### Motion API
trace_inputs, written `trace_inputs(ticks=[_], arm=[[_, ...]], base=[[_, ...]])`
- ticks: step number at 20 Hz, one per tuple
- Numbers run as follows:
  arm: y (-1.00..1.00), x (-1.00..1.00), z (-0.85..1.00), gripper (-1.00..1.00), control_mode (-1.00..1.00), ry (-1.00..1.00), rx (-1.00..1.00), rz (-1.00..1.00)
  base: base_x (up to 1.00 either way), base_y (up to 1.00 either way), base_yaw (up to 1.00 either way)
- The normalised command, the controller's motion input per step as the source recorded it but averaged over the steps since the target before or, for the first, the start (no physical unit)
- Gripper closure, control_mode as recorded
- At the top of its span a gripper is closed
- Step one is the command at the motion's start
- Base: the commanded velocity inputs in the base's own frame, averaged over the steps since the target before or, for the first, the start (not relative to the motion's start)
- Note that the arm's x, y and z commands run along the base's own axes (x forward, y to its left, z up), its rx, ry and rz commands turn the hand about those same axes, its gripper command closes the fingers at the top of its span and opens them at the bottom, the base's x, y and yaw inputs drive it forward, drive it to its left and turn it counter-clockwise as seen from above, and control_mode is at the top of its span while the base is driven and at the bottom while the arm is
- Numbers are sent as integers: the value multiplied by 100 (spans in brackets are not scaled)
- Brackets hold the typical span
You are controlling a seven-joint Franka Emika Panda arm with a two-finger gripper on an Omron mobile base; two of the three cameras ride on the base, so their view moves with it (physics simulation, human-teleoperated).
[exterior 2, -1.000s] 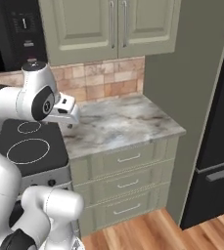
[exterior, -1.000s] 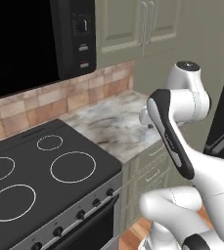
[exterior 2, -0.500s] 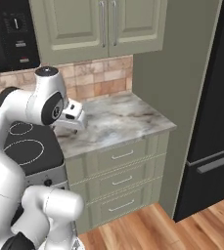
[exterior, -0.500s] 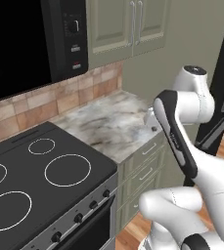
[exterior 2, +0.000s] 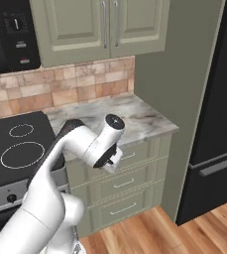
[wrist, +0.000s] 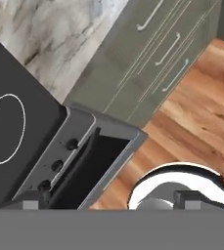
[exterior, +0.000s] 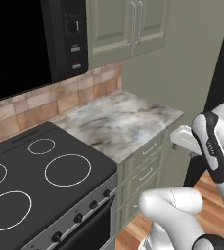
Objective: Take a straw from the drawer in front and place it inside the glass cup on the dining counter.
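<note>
1. The marble bench [exterior 2: 140, 116] with tan tile backsplash sat between the black cooktop [exterior: 45, 180] and a dark refrigerator [exterior 2: 214, 119]; it was not the dining counter.
2. Beneath it ran three sage-green drawers, all closed. The top drawer [exterior 2: 135, 155] presumably held the straw, hidden inside.
3. The arm was folded low in front of the cabinets, likely carried compactly while approaching.
4. The tool [exterior 2: 113, 163] hung just before the top drawer, its fingers spread fully and holding nothing, not yet on the handle [wrist: 150, 16].
</note>
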Motion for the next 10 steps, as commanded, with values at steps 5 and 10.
trace_inputs(ticks=[5, 10], arm=[[-78, 63, -91, -100, -100, 3, 50, -34], [-28, 97, -78, -100, -100, -2, 46, -16]], base=[[0, 0, 0], [0, 0, 0]])
